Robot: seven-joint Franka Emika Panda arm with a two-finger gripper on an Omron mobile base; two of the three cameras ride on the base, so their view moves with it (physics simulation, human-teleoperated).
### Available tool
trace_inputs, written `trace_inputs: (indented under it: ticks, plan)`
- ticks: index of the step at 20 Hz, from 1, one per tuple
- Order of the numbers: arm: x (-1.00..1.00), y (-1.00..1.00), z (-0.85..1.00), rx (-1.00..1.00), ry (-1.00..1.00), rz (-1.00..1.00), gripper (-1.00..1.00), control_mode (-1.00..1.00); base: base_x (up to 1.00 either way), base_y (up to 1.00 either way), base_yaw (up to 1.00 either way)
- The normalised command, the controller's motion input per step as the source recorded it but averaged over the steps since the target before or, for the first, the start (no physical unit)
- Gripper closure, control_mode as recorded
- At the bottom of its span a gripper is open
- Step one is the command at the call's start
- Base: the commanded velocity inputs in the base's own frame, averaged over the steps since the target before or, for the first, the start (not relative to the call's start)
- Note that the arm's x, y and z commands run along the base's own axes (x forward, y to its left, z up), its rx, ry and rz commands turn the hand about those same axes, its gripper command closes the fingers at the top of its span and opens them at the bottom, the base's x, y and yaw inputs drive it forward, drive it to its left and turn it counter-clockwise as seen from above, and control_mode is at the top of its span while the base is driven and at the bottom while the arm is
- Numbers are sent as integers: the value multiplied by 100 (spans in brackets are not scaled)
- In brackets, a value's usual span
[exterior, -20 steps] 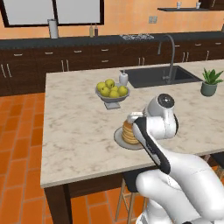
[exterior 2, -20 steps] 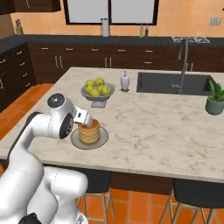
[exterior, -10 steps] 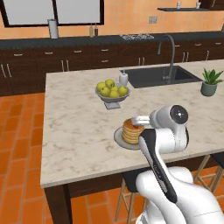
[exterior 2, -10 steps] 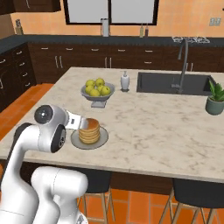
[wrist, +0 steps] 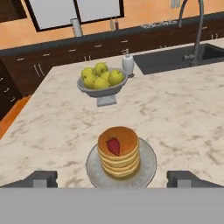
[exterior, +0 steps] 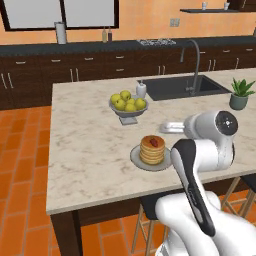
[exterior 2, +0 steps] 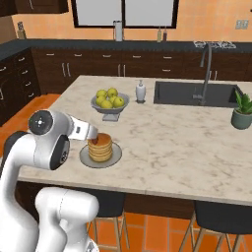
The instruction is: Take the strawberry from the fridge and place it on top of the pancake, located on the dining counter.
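A round grey plate on the dining counter carries the pancake, a short golden-brown stack, and the strawberry lies on the stack's top face, a little toward its left in the hand view. Behind the plate stands a grey footed bowl piled with yellow-green fruit. A small white soap dispenser stands just beside the bowl, between it and the dark sink set into the counter. A potted plant sits near the sink's right-hand end.

The hand has its two dark fingertips spread wide apart, one at each side of the plate's near edge in the hand view. Nothing lies between them and they touch neither the plate nor the stack. In the left base view the hand is seen as a pale block just right of the stack and a little above the counter, apart from the pancake.

The hand view shows the berry clearly as a red wedge on the top pancake. The left base view shows it as a small red spot, and in the right base view the arm's end hides part of the stack's top. The base views take in the faucet, the plant and the dark wall cabinets beyond.
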Motion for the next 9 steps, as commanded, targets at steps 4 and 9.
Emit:
trace_inputs:
  ticks: [4, 9]
  plan:
    - [-4, 4, 0, 0, 6, 0, -100, -100, 0, 0, 0]
    - [0, 10, 0, 0, 12, 0, -100, -100, 0, 0, 0]
